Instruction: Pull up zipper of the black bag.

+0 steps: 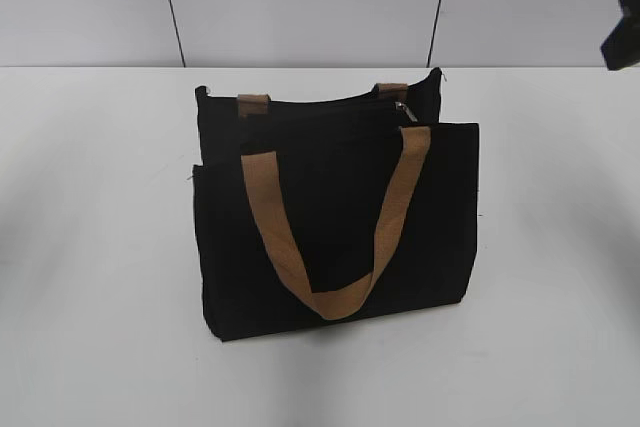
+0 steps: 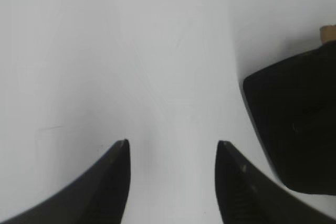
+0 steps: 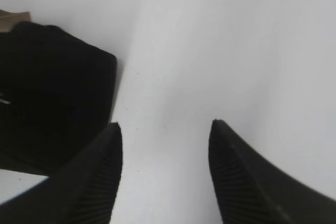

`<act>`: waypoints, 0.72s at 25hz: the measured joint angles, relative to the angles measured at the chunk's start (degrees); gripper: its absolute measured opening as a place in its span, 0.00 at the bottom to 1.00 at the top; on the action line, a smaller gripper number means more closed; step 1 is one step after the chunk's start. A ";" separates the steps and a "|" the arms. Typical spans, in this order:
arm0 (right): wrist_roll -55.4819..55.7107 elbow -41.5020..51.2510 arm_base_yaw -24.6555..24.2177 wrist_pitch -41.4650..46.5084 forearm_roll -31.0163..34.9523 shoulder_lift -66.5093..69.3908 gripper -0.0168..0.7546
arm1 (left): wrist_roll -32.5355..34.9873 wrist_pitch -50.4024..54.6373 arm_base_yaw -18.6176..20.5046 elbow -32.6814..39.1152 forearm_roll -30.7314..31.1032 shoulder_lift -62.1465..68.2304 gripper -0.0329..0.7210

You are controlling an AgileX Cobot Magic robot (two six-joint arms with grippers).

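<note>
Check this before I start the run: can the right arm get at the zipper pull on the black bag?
Probably yes. The silvery zipper pull sits exposed at the black bag's top right, the tan strap hangs down the front, and the open right gripper is beside the bag.

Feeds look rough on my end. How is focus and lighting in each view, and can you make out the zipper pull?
Exterior view: even, soft light, slightly hazy; the black bag reads as a near-featureless dark mass, yet the silvery zipper pull shows. Left wrist view: left gripper fingertips blurred, table washed out. Right wrist view: right gripper soft too; bag detail lost in black.
</note>
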 joint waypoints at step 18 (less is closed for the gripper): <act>0.38 0.00 -5.63 15.49 -0.33 -12.81 0.56 | -10.05 13.40 0.00 -4.74 10.41 -4.76 0.57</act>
